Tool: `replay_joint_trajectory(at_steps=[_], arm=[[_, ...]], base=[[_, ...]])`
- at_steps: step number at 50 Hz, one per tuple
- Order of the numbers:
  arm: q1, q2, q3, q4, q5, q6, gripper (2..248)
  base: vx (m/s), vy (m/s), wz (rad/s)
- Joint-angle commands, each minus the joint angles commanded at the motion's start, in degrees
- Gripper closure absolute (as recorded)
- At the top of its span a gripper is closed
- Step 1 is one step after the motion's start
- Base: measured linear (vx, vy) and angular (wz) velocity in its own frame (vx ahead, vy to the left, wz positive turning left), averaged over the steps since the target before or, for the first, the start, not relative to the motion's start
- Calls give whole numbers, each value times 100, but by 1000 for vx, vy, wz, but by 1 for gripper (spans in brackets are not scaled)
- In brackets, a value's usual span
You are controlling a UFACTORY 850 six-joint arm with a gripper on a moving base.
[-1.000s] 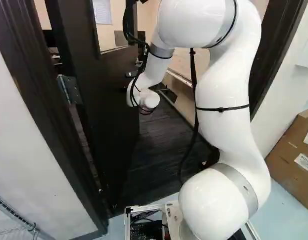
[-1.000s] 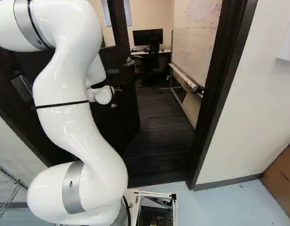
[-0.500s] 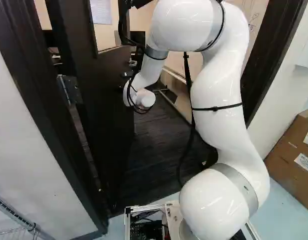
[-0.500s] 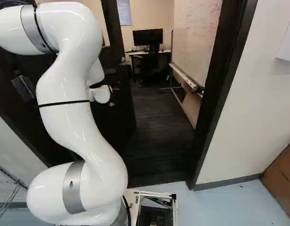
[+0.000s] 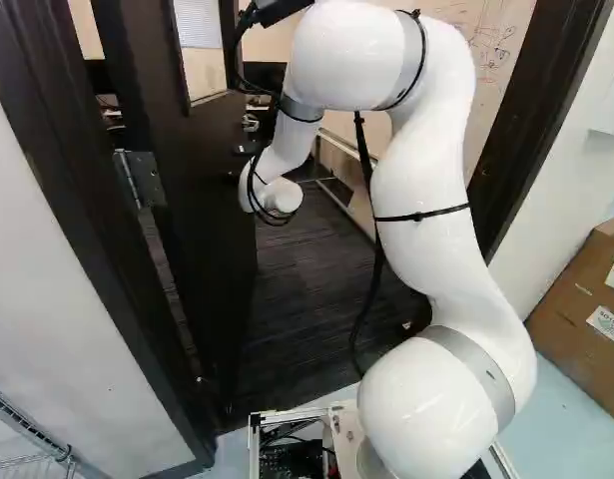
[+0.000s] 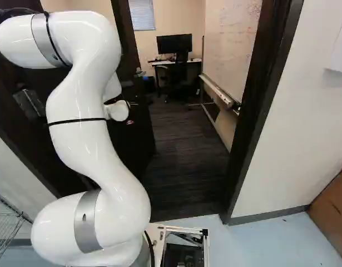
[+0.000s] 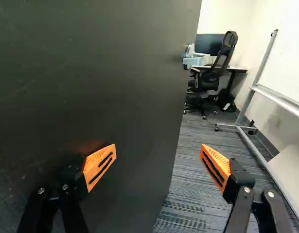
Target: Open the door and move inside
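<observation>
i see the door swung well into the room, at the left of the left base view, dark and nearly black, with a glazed opening high in it and a metal hinge on the dark frame side. up close in my wrist view its face is smooth and plain, with a faint orange glow by one finger. my gripper has its fingers wide apart, with nothing clamped between them; one is over the door's face, the other over the carpet past the door's free edge. i can't tell whether the nearer finger touches the door. through the gap i see an office chair and a whiteboard
</observation>
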Motion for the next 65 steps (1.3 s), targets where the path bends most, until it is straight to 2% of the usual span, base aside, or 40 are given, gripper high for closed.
replay_joint_trajectory(at_steps=[26,65], arm=[[146,-296,-396,-277,0,0,3],[419,-562,-758,-598,0,0,3]], base=[[0,0,0],[0,0,0]])
